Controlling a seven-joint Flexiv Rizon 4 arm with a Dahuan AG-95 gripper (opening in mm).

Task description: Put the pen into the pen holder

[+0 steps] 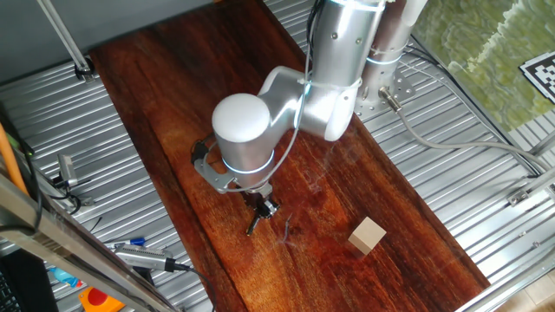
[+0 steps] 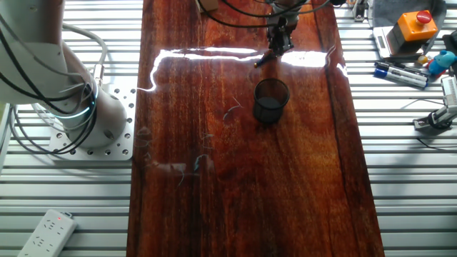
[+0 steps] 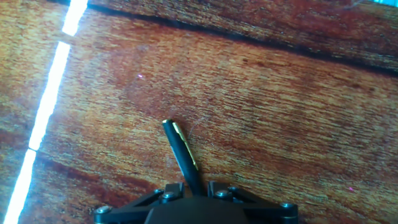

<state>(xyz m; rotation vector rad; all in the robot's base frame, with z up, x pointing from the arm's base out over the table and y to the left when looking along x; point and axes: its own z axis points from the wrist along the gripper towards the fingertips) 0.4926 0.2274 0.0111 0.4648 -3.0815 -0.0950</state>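
Observation:
My gripper point(image 3: 193, 186) is shut on the pen point(image 3: 180, 152), a thin black pen with a gold clip that sticks out ahead of the fingers over the wooden board. In one fixed view the gripper point(image 1: 261, 208) hangs below the arm's wrist, and the pen point(image 1: 254, 224) slants down from it. In the other fixed view the gripper point(image 2: 280, 37) is at the far end of the board with the pen point(image 2: 263, 59) angled below it. The pen holder point(image 2: 271, 101), a small black round cup, stands upright on the board, nearer the camera than the gripper. It is hidden in the other two views.
A tan wooden block point(image 1: 368, 235) sits on the board to the right of the gripper. Blue-and-silver markers point(image 2: 398, 71) and an orange button box point(image 2: 416, 25) lie off the board on the metal table. A white power strip point(image 2: 46, 232) lies at the bottom left.

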